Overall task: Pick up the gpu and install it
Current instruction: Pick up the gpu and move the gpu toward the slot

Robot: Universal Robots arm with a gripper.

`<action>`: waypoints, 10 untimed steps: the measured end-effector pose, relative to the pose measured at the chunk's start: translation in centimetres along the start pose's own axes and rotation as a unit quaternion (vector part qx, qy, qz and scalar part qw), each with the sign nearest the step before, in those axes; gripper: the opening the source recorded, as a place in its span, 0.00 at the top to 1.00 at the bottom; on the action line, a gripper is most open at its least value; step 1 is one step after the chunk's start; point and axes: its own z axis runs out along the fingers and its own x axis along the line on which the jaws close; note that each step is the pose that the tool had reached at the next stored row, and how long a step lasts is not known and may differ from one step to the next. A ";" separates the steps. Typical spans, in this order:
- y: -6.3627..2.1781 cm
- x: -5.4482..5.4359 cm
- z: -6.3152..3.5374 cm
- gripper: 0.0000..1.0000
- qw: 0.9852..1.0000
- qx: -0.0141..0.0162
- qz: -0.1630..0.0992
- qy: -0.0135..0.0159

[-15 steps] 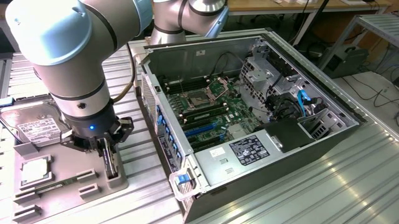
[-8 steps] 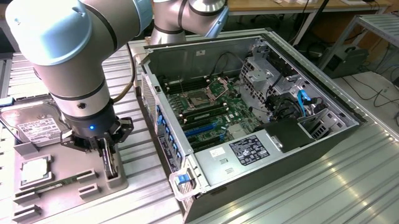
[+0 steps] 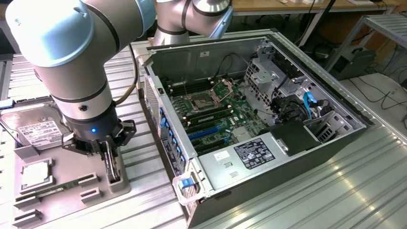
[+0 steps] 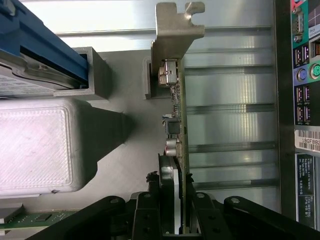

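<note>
Ribbed metal table in a workshop, with 1 open computer case at the centre of the exterior view and a grey tray at lower left. The gpu stands on edge in a tray slot, directly beneath the gripper, whose 2 fingers pinch it narrowly from both faces. A hard drive and memory stick lie left of it; the case wall rises just right.

"Pro" stands on the computer case back panel, off to the gripper's side; a barcode sticker nearer the gripper reads roughly "186F88"; other labels are illegible
</note>
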 end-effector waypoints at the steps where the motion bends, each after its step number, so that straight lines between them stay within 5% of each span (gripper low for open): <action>1: 0.00 0.0 0.00 0.72 1.000 0.000 0.000 0.000; 4: 0.01 0.0 -0.15 0.72 1.000 0.000 0.000 0.000; 10: 0.12 -0.1 -2.90 0.72 1.000 0.000 0.000 0.000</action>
